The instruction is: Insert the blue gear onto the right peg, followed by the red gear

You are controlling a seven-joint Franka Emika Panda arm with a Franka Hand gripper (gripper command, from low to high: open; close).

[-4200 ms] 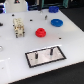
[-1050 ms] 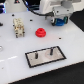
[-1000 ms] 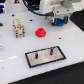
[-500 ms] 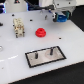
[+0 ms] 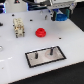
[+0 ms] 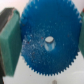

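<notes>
Blue gear (image 6: 48, 43) sits between claw (image 6: 45, 44) pads, no writing legible

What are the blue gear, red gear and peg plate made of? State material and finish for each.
Blue gear: likely moulded plastic, saturated colour, slightly speckled matte face, crisp teeth.
Red gear: probably plastic too, uniform bright red, faint sheen.
Plate: grey surface in a black frame; material unclear, too blurred to tell.

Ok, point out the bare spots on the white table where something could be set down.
Bare table lies between the red gear and the grey plate, and beside the plate toward the exterior view's left. The far edge is crowded.
</notes>
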